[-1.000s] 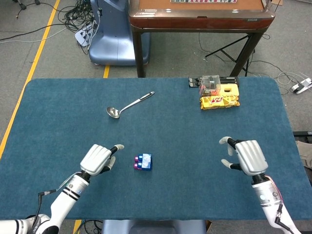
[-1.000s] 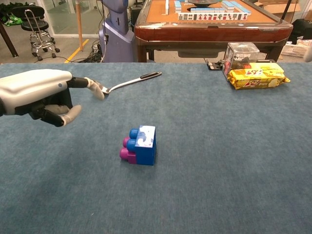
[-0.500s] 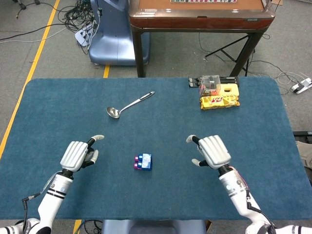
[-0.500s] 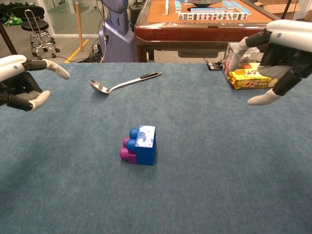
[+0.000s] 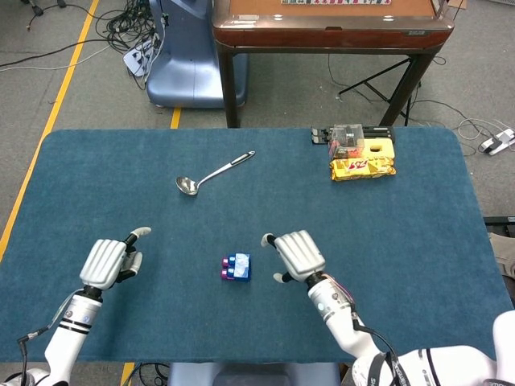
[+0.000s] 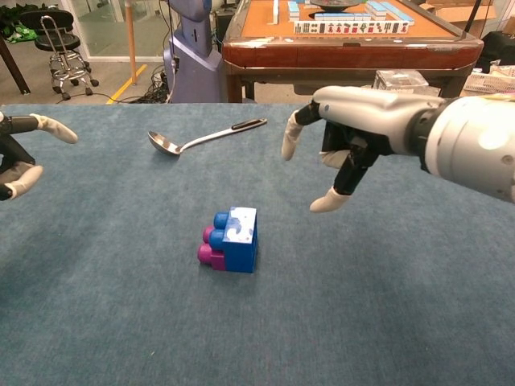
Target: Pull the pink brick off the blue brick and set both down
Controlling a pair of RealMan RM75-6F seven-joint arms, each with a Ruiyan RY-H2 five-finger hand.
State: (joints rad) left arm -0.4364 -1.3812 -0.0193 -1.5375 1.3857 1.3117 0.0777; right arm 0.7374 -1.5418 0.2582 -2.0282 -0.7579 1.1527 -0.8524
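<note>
Pink brick (image 5: 226, 273) joined to blue brick (image 5: 239, 265), right hand (image 5: 298, 254) near

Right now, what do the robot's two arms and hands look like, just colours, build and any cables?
Both hands, the left hand and the right hand, have silvery-white ribbed backs, dark inner parts and pale off-white fingertips. The forearms are white with black bands at the wrists. A thin cable runs along the left forearm, and thin coloured wires lie along the right forearm.

One blue brick (image 5: 240, 265), one pink brick (image 5: 226, 268), one ladle (image 5: 211, 174), one yellow snack packet (image 5: 363, 167), one clear box (image 5: 347, 140).
</note>
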